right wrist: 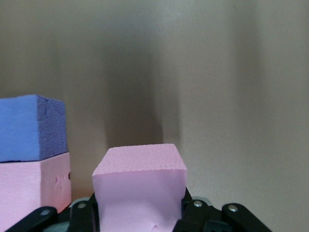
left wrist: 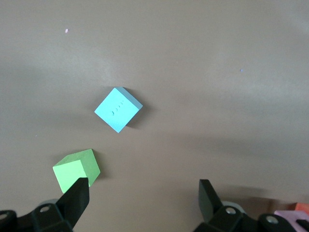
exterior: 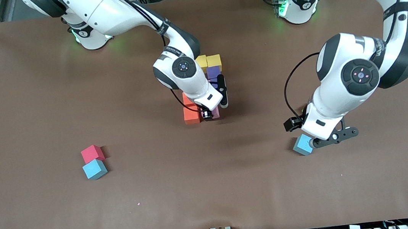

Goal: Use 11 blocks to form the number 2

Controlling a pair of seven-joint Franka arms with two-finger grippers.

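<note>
Close view from the right wrist camera. A pink foam cube [right wrist: 140, 186] sits clamped between the black fingers [right wrist: 82, 215] of the right gripper [right wrist: 139, 215]. Beside it, a purple-blue cube [right wrist: 30, 126] appears with another pink cube [right wrist: 31, 191]; the latter's base is cut off, so its footing is unclear. The brown table [right wrist: 231, 96] fills the rest.

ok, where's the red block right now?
The red block sits loose on the table toward the right arm's end, well apart from the cluster under the right gripper. It touches a light blue block that lies just nearer the front camera.
</note>
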